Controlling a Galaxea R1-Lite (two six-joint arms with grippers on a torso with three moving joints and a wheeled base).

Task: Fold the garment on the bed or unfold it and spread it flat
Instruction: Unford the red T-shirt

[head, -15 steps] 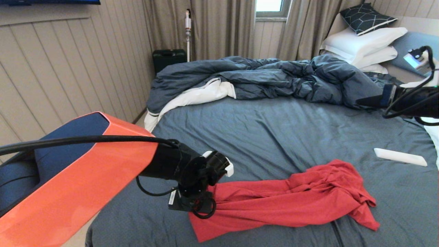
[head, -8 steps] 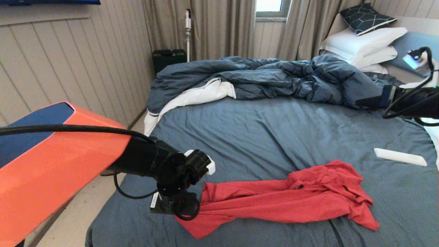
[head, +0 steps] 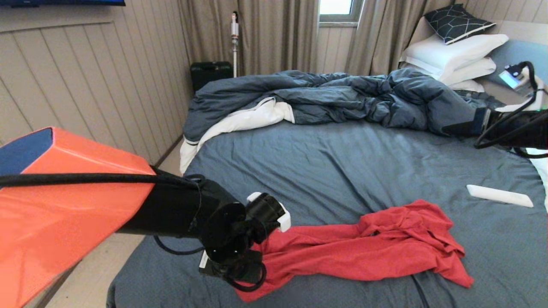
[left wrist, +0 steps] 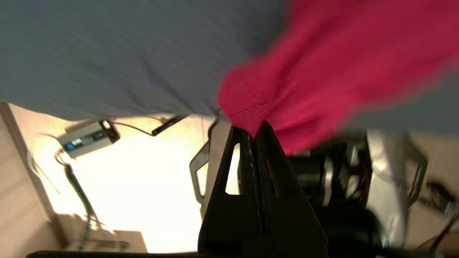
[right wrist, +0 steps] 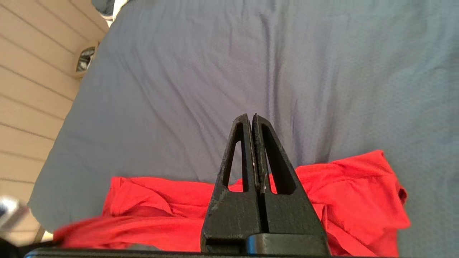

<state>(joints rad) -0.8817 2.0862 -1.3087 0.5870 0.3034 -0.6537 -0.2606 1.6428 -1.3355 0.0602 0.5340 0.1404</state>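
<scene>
The garment (head: 372, 252) is a red shirt lying bunched in a long strip across the near part of the bed (head: 334, 171). No lettering shows. My left gripper (left wrist: 255, 126) is shut on the garment's (left wrist: 322, 64) near-left end, close to the bed's left edge; in the head view the wrist (head: 239, 244) hides the fingers. My right gripper (head: 447, 128) hangs shut and empty over the far right of the bed by the duvet, well clear of the garment (right wrist: 358, 193).
A rumpled dark blue duvet (head: 342, 96) lies across the far half, with white pillows (head: 454, 53) at the back right. A flat white bar (head: 498, 196) rests on the sheet right of the garment. A panelled wall and floor border the left side, with a black case (head: 209, 72) beyond.
My left gripper swung left with the garment's end, then came back to the right and nearer. The strip of cloth shifted with it. The right arm barely moved.
</scene>
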